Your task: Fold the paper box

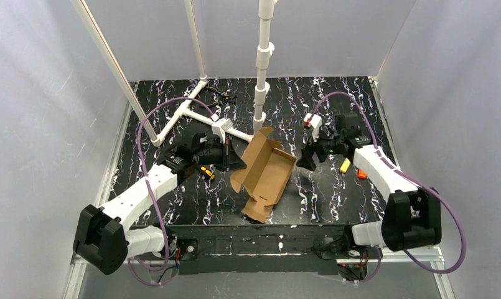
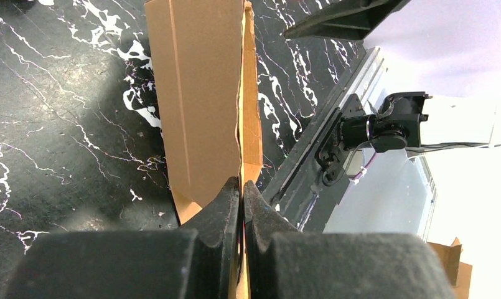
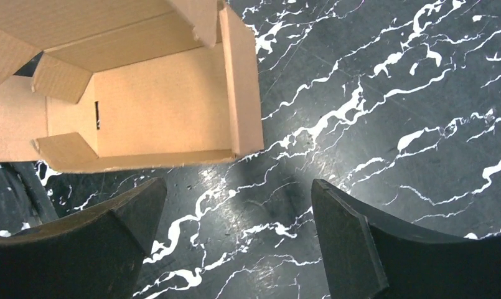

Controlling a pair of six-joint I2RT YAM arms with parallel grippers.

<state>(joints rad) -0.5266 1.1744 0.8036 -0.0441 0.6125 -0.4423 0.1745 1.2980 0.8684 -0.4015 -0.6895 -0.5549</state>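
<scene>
The paper box (image 1: 266, 171) is plain brown cardboard, half folded, lying open in the middle of the black marbled table with a flap raised at its far left corner. My left gripper (image 1: 237, 161) is at its left side, shut on a standing wall of the box (image 2: 201, 99). In the left wrist view the cardboard edge runs down between the closed fingers of that gripper (image 2: 242, 187). My right gripper (image 1: 307, 163) hovers just right of the box, open and holding nothing. The right wrist view shows that gripper (image 3: 238, 193) over bare table, with the box's open interior (image 3: 167, 99) ahead and to the left.
A white pipe frame (image 1: 198, 118) lies at the back left and a white upright pole (image 1: 263, 62) stands behind the box. A small yellow-black object (image 1: 205, 172) sits under the left arm. Yellow (image 1: 345, 166) and orange (image 1: 361, 175) bits lie by the right arm.
</scene>
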